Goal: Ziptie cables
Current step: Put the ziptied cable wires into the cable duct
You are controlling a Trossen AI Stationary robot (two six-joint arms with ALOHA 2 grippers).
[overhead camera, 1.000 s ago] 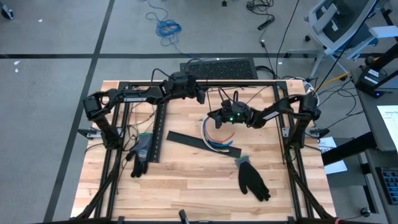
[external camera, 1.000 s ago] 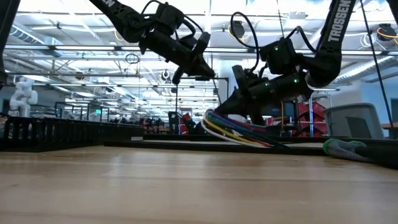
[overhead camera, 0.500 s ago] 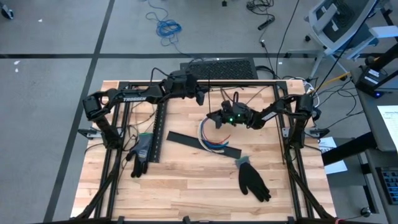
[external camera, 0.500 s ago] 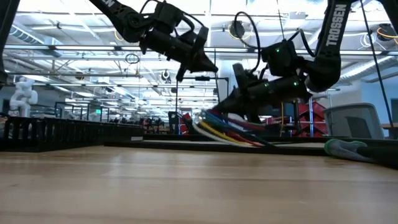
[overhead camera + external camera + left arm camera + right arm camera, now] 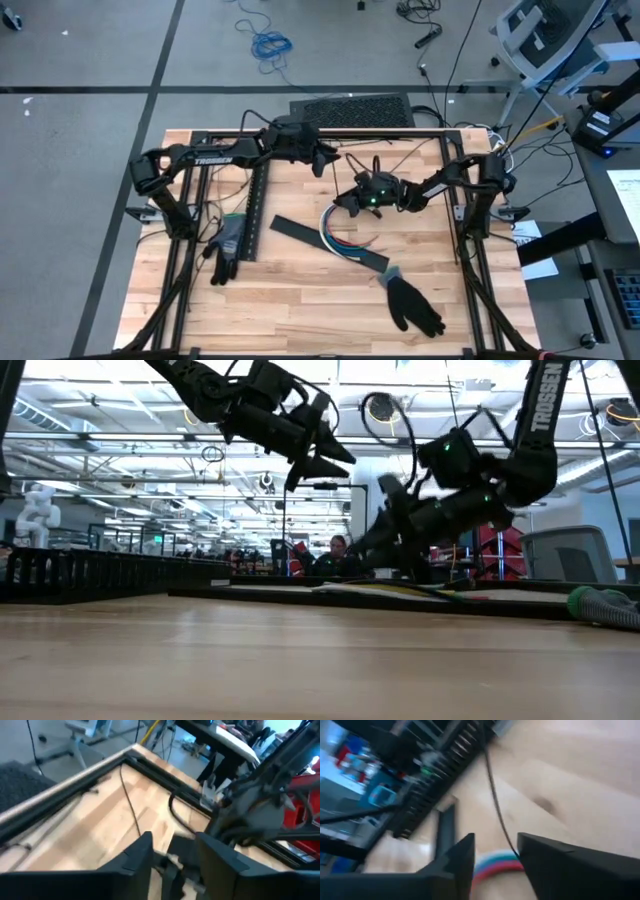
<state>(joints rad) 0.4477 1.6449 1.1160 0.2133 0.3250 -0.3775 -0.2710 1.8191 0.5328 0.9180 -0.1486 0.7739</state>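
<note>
Both tools point(image 5: 345, 198) above loose cables point(image 5: 335, 235).

My two arms are dark, almost black, built of jointed tubular segments with blocky housings at the joints. White capital lettering spelling TROSSEN runs along my left arm's point(image 5: 215, 157) long link, and the same word stands on my right arm's point(image 5: 540, 405) upright link. Thin black cables loop loosely off both wrists. A small green light glows on my right wrist housing point(image 5: 373, 199). My left gripper point(image 5: 172, 852) ends in two broad, flat, matte black fingers with angular edges; my right gripper point(image 5: 495, 852) has the same pair of wedge-shaped fingers.
</note>
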